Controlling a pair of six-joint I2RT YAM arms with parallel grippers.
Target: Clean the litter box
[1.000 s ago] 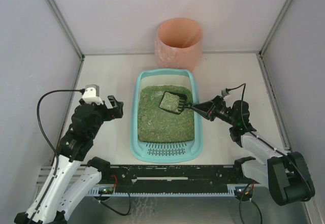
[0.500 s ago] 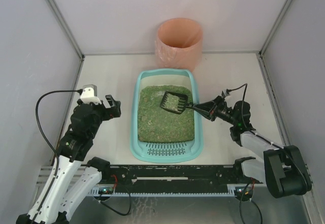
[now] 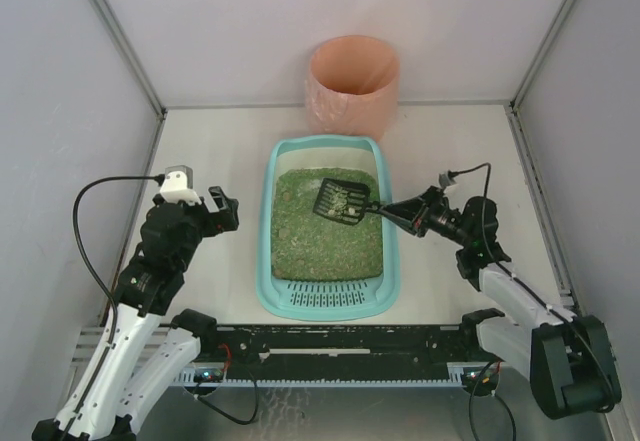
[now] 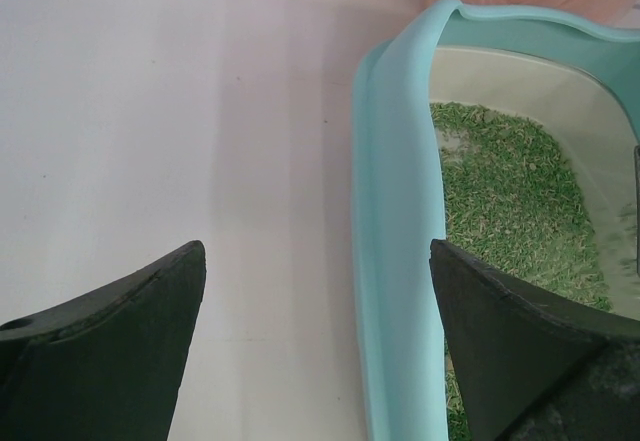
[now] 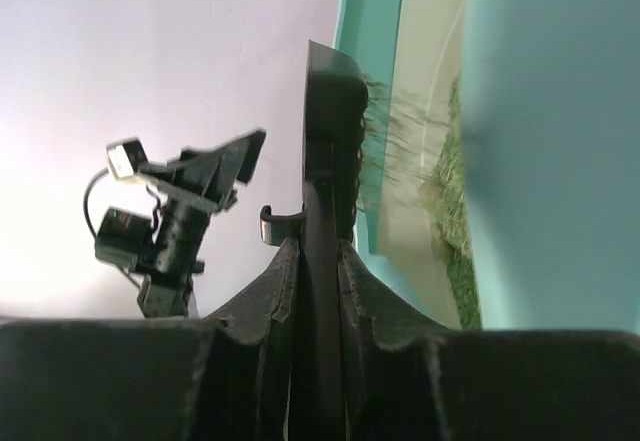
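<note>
The teal litter box (image 3: 392,261) lies mid-table with green-brown granules (image 3: 325,236) inside and a slotted grate at its near end. My right gripper (image 3: 392,211) is shut on the handle of a small black slotted scoop (image 3: 340,200), held above the granules at the box's far right. In the right wrist view the scoop (image 5: 335,151) stands edge-on between my fingers, with granules falling from it. My left gripper (image 3: 227,209) is open and empty, left of the box; its view shows the box's left rim (image 4: 395,261) between the fingers.
A round pink-orange bin (image 3: 353,86) stands at the back, just beyond the box. Grey walls close in the left, right and back. Bare white table (image 3: 215,151) lies left and right of the box.
The scoop has tilted and lifted slightly over the granules, and the right arm has shifted a little. The left gripper has barely moved.
</note>
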